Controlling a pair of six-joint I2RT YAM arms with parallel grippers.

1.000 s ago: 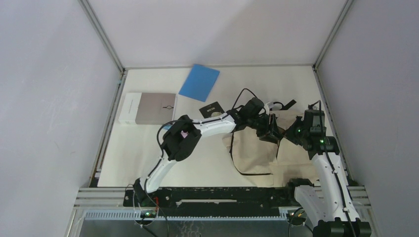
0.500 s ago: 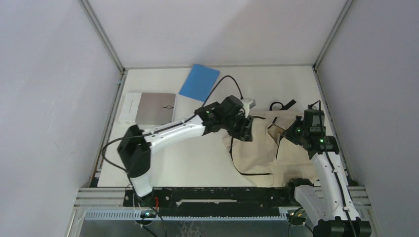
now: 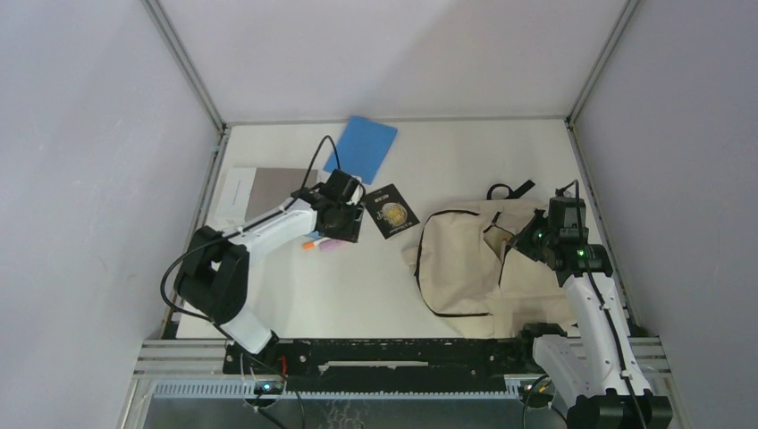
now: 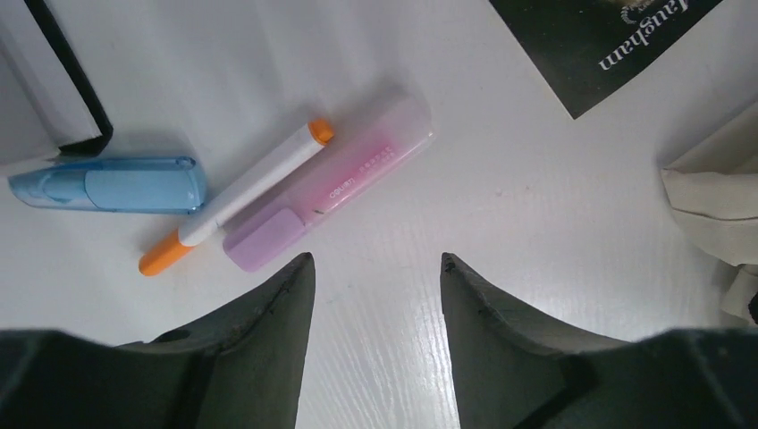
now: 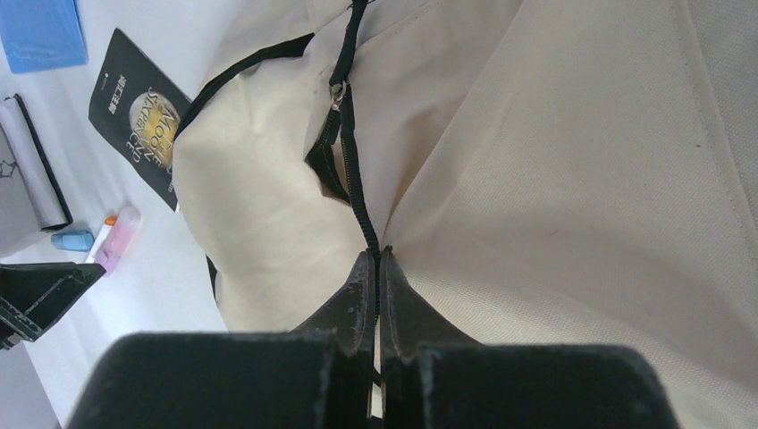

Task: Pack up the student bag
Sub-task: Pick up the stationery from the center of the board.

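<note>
Right, my left gripper (image 4: 375, 268) hangs low over the counter (image 3: 357, 286) with its jaws standing wide and empty, well off to the left of the student bag (image 3: 465, 259). Just past its fingertips lies a pink highlighter (image 4: 335, 192), and pressed close alongside it a white marker with orange ends (image 4: 237, 197). A pale blue plastic piece (image 4: 116, 185) sits next to them on the side away from the bag; I cannot tell what it is.

Between those pens and the bag a black booklet with a gold disc (image 3: 391, 212) lies flat, near the bag's left edge but apart from it. Further from the bag than the pens is a grey and white box (image 3: 259, 189), its near corner hidden under my left arm. A blue notebook (image 3: 362, 147) lies tilted by the back wall, behind the bag and to its left.

My right gripper (image 5: 375, 259) is pinched tight on the bag's black zipper line, towards the bag's right side, where the opening gapes a little. The bag itself lies slumped on the right half of the counter, just beyond the right arm's base.
</note>
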